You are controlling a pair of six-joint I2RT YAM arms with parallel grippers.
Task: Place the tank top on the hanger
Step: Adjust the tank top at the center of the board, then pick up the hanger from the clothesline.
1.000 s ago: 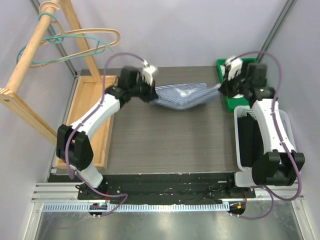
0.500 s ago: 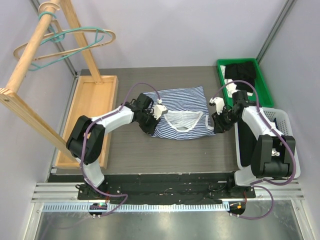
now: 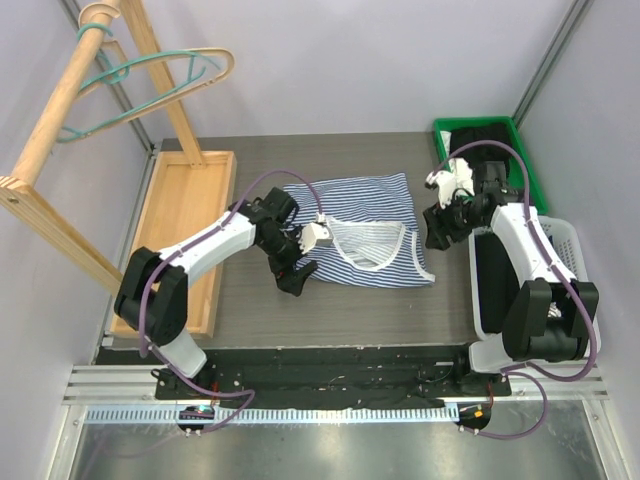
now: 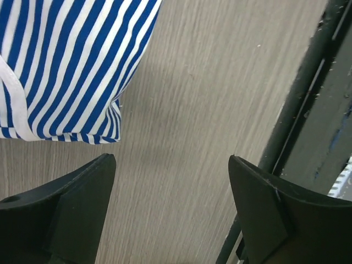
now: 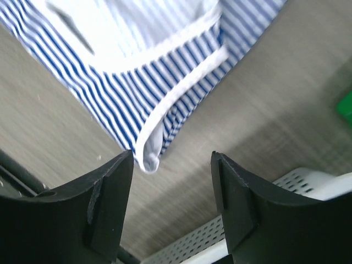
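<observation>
I record the tank top [image 3: 360, 235] lying flat on the counter [image 3: 330, 310], between both hands. The left hand [image 4: 171, 162] stands wide and empty, just near of the top's near-left corner. The right hand [image 5: 171, 159] stands wide and empty above its right edge. The teal hanger [image 3: 160, 57] hangs on the wooden rack [image 3: 60, 110], far left.

No text, label, brand, number or sign can be read in any of the three views — nothing legible is shown
</observation>
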